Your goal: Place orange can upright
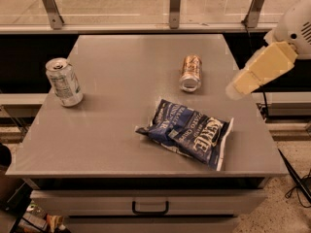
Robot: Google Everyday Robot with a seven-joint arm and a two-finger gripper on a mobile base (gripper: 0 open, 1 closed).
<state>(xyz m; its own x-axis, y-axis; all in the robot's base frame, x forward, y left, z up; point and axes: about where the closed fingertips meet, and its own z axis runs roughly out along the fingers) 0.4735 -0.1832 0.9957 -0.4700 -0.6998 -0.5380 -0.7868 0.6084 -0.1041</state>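
Observation:
The orange can lies on its side on the grey table, right of centre, with its silver end facing the front. My gripper hangs from the pale arm at the right. It hovers above the table's right part, just right of the can and apart from it, holding nothing that I can see.
A silver-white can with a printed label stands upright at the table's left edge. A blue chip bag lies flat in front of the orange can. A railing with metal posts runs behind the table. A drawer with a handle sits below.

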